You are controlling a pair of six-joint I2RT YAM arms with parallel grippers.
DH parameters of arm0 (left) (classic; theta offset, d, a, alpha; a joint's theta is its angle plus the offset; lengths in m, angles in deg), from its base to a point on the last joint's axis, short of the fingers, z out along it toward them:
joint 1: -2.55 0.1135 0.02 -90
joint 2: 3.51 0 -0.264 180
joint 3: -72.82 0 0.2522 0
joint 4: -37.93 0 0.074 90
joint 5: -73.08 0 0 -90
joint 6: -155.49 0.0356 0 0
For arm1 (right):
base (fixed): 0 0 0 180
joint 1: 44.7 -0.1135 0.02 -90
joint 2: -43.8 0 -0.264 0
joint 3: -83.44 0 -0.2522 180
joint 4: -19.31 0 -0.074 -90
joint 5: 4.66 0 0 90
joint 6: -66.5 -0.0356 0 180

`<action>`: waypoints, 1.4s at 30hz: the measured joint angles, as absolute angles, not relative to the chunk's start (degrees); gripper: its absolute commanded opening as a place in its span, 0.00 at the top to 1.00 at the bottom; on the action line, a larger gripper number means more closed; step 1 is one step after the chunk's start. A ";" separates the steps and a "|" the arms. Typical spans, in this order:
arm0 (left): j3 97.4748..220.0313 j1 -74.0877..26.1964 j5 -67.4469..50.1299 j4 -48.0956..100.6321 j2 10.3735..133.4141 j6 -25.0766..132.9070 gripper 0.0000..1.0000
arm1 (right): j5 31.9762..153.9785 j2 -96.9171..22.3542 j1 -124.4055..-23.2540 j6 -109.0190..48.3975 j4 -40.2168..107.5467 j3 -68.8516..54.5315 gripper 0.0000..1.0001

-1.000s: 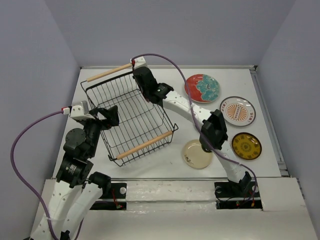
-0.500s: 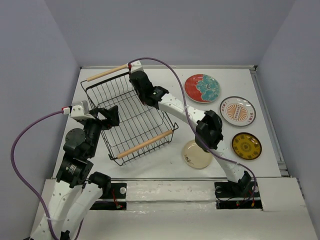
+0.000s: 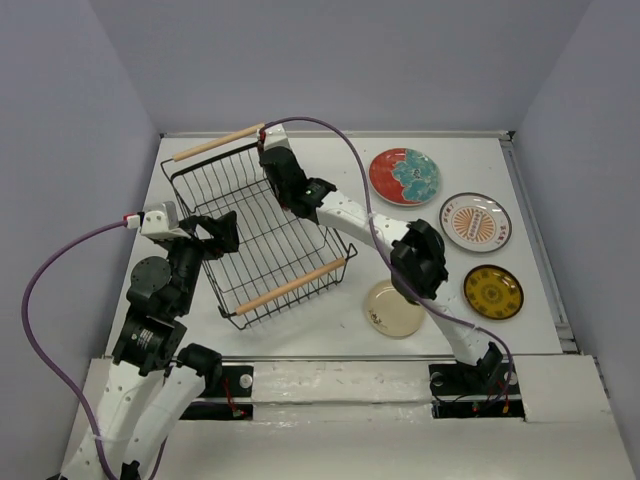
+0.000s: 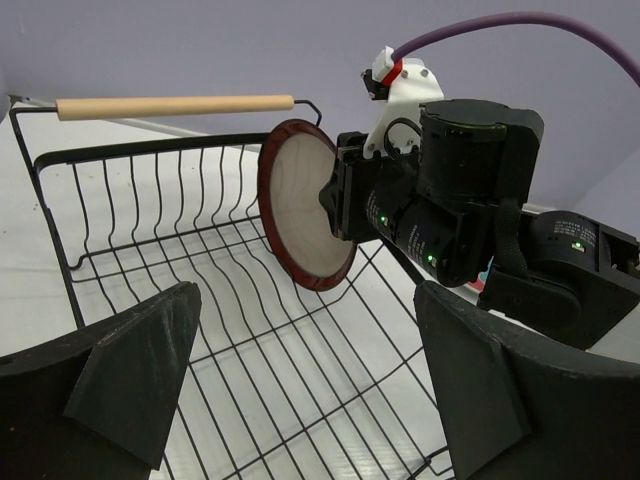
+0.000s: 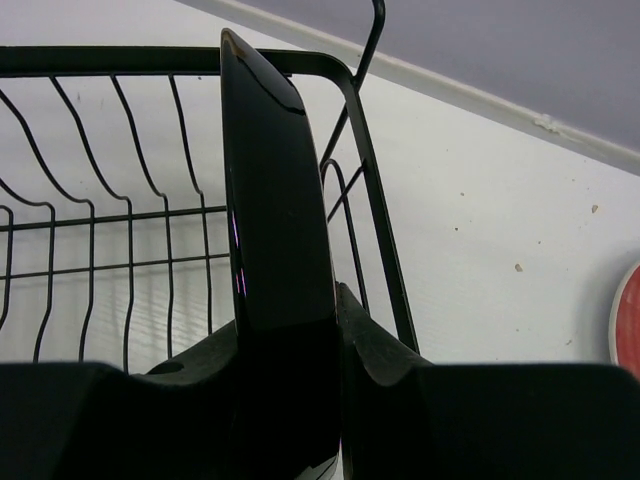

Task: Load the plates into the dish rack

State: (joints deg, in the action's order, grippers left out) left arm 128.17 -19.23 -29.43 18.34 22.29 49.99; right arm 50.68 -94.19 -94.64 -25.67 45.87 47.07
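Left wrist view. My left gripper (image 4: 305, 340) frames the scene, its two dark fingers (image 4: 135, 385) spread wide at the lower corners with nothing between them. Beyond them lies the dish rack (image 4: 150, 147), a black wire basket with a wooden handle (image 4: 175, 104) along its far rim at upper left. Over the far part of the rack, my right gripper (image 4: 338, 205) clamps the maroon-rimmed plate (image 4: 300, 205) by its right edge. The plate stands on edge, beige face toward the camera; whether its lower rim touches the wires cannot be told. A purple cable (image 4: 500, 20) arches away at top right.
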 measured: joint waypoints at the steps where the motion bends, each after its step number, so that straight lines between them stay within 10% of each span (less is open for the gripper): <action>1: 128.17 -19.23 -29.41 18.34 22.29 50.01 0.01 | 50.68 -93.80 -94.64 -25.76 45.19 46.19 0.79; 12: 128.14 -19.23 -29.39 18.34 22.29 49.99 0.01 | 50.66 -92.45 -94.64 -27.55 42.89 42.35 0.33; 21: 128.06 -19.23 -29.39 18.38 22.29 50.01 0.01 | 53.22 -86.78 -94.55 -29.82 44.73 41.91 0.19; 33: 127.42 -19.23 -29.32 18.43 22.92 50.01 0.01 | 68.08 -61.72 -90.90 -36.66 47.37 26.11 0.34; 42: 127.42 -19.25 -28.76 18.49 22.95 50.01 0.01 | 80.39 -44.69 -62.13 -47.99 44.91 -6.35 0.49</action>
